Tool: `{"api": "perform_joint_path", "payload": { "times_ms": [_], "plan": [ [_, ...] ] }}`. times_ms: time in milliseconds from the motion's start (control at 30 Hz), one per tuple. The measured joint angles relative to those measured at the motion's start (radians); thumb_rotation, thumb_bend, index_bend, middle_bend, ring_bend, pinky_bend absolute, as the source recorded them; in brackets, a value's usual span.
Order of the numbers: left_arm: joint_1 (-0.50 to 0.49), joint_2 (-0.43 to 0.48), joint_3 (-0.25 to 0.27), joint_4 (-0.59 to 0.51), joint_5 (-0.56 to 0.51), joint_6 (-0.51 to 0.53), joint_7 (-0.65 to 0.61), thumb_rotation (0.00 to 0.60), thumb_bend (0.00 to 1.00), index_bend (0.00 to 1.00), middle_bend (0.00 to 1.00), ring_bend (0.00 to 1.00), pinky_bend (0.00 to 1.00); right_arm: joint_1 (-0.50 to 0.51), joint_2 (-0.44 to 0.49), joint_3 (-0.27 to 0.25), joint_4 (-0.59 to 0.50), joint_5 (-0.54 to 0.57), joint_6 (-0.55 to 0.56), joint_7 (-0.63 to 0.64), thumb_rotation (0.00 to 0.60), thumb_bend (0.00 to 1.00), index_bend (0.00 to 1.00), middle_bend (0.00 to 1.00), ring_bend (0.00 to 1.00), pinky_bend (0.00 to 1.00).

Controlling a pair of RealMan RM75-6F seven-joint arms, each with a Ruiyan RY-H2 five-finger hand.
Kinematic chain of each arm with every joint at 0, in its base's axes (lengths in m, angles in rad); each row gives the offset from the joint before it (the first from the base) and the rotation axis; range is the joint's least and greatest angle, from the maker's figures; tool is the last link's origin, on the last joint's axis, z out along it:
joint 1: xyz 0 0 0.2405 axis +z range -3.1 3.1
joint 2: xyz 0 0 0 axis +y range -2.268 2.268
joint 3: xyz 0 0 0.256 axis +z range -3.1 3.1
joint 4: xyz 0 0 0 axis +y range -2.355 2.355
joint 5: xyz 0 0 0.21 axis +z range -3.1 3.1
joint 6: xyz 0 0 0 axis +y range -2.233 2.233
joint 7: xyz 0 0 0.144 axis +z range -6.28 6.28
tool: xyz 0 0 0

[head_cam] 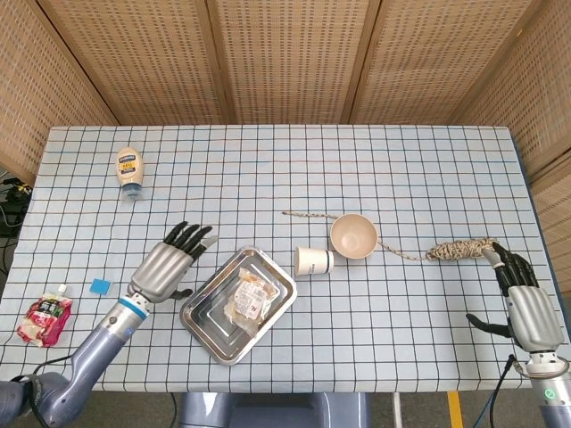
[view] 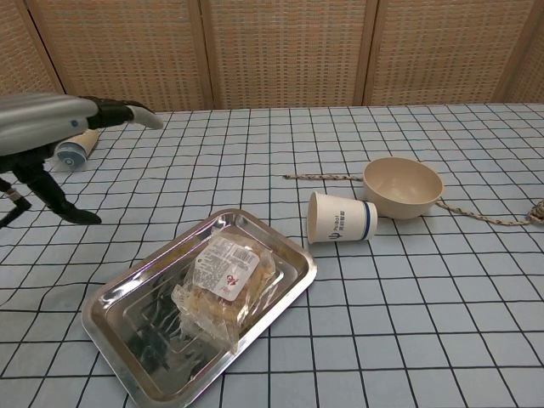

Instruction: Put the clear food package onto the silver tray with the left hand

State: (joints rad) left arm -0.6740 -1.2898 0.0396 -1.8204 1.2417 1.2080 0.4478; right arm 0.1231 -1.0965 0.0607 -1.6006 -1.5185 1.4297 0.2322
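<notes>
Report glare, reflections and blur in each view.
Chest view: the silver tray mirrors dark shapes on its floor, bright streaks along its rim; the clear food package glints; the left hand is cropped at the frame edge. Head view: even light, sharp, the tray mildly shiny.

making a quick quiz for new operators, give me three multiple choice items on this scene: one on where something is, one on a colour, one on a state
1. Where does the clear food package lie?
A. in the silver tray
B. in the bowl
C. beside the rope

2. What colour is the band on the paper cup?
A. red
B. blue
C. green

3. How is the left hand?
A. gripping the package
B. pressing on the tray
C. open, fingers spread, beside the tray

Answers: 1 A, the package rests inside the tray's rim. 2 B, a blue band circles the tipped cup. 3 C, the hand holds nothing.
</notes>
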Motion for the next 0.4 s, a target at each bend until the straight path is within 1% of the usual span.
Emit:
{"api": "perform_joint_path", "payload": {
  "times_ms": [100,233,333,400],
  "plan": [
    [0.090,0.011,0.026,0.015,0.036,0.128,-0.001,0.600,0.04,0.00,0.00,0.00,0.00,-0.001,0.000,-0.005,-0.008,-0.007,0.000,-0.010,0.600,0.04,0.02,0.00,0.00,0.00],
    [0.251,0.026,0.069,0.052,0.075,0.305,-0.024,0.600,0.04,0.00,0.00,0.00,0.00,0.000,0.000,-0.013,-0.023,-0.021,-0.002,-0.029,0.600,0.04,0.02,0.00,0.00,0.00],
    [0.355,0.034,0.093,0.091,0.095,0.396,-0.071,0.600,0.04,0.00,0.00,0.00,0.00,0.000,0.000,-0.020,-0.030,-0.034,0.001,-0.034,0.600,0.04,0.02,0.00,0.00,0.00],
    [0.405,0.038,0.104,0.117,0.105,0.431,-0.108,0.600,0.04,0.00,0.00,0.00,0.00,-0.002,0.000,-0.024,-0.033,-0.042,0.004,-0.035,0.600,0.04,0.02,0.00,0.00,0.00]
  ]
}}
